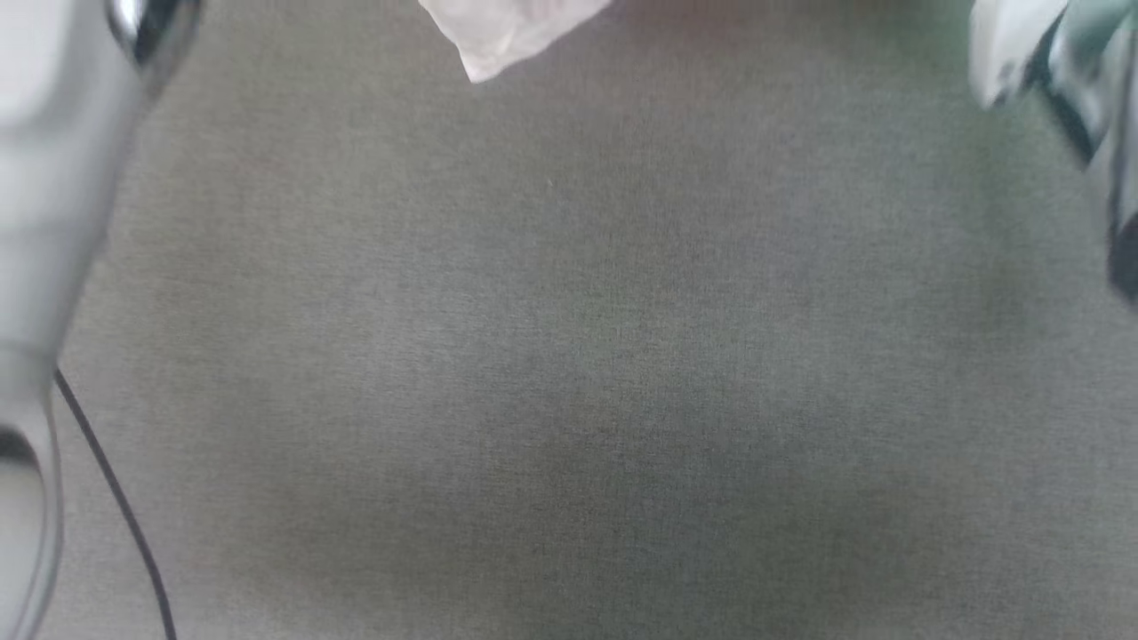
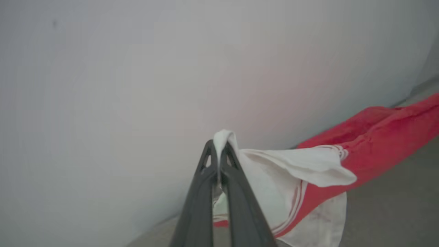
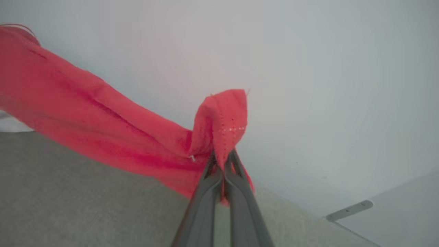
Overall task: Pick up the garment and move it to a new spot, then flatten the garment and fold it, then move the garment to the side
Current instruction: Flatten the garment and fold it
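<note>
The garment is a red shirt with white sleeves and striped trim, held up off the grey cloth-covered table. My left gripper is shut on a white sleeve fold. My right gripper is shut on a red hem corner, and the red body stretches away to the left in the right wrist view. In the head view a white corner of the garment hangs in at the top edge.
Pale forearms show at the left and top right of the head view. A thin black cable runs down the lower left. A pale wall stands behind the table.
</note>
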